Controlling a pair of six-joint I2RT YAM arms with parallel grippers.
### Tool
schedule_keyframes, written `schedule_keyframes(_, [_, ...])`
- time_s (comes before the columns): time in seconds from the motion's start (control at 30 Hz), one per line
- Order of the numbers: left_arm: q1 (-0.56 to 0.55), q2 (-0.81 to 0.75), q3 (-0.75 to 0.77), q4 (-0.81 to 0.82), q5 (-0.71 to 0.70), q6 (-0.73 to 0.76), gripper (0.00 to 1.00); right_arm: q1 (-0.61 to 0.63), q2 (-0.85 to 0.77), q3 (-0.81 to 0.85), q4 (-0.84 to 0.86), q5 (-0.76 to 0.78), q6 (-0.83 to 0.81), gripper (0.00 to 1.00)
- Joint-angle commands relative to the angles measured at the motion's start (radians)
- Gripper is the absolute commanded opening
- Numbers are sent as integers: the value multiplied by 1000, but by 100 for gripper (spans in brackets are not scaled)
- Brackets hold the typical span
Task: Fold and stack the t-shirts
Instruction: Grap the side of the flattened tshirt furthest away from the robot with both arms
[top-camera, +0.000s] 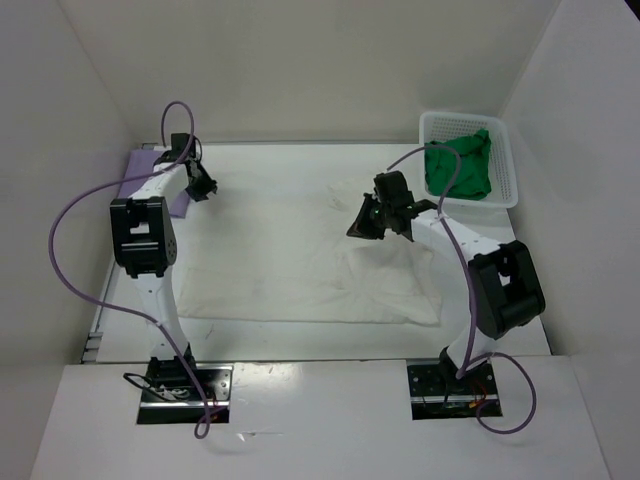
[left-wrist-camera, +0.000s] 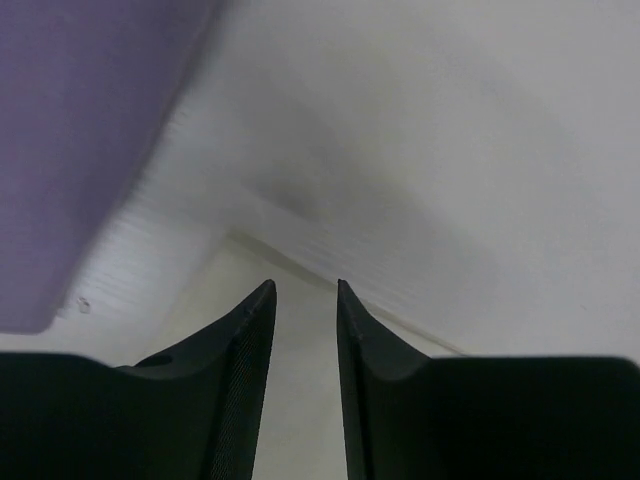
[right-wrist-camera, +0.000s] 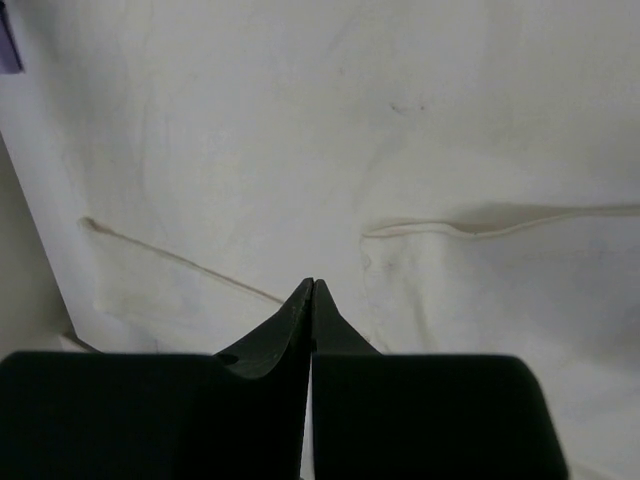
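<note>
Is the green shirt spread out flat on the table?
No, the green shirt sits bunched up inside the white mesh basket, not laid out flat.

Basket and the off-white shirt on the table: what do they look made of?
Basket: likely rigid white plastic, matte; its regular open mesh walls hold their shape. Off-white shirt: soft matte cloth; it lies limp with creases and a folded hem edge. The fibre can't be told.

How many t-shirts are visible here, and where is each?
3. The lavender t-shirt lies at the far left, the off-white t-shirt is spread across the middle, the green t-shirt sits in the white mesh basket. Others may hide beneath it.
</note>
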Motion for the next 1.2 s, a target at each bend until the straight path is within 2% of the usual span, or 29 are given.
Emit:
schedule_keyframes(0.0, [48,64,123,-62,-64,32,39,-7,24,59,40,-29,-68,2])
schedule_keyframes(0.3, [57,132,154,-83,-90,75,39,-26,102,93,51,-58,-87,6])
schedule_keyframes(0.43, [48,123,94,-65,-90,84,39,-26,125,131,51,-59,-106,6])
schedule_keyframes(0.5, [48,122,71,-56,-90,85,42,-26,134,151,51,-59,-106,8])
schedule_keyframes(0.63, [37,122,71,-45,-80,94,43,-26,143,151,51,-71,-96,8])
schedule_keyframes(0.7, [27,132,62,-45,-70,94,37,-26,153,160,60,-71,-96,8])
schedule_keyframes(0.8, [27,132,51,-45,-81,94,24,-26,153,171,60,-55,-96,13])
schedule_keyframes(1.0, [27,90,33,-36,-90,94,5,-81,208,269,74,12,-87,31])
schedule_keyframes(1.1, [27,51,7,-36,-99,83,0,-124,292,373,74,92,-120,34])
schedule_keyframes(1.17, [27,20,-28,-22,-99,74,0,-144,346,462,65,191,-131,38])
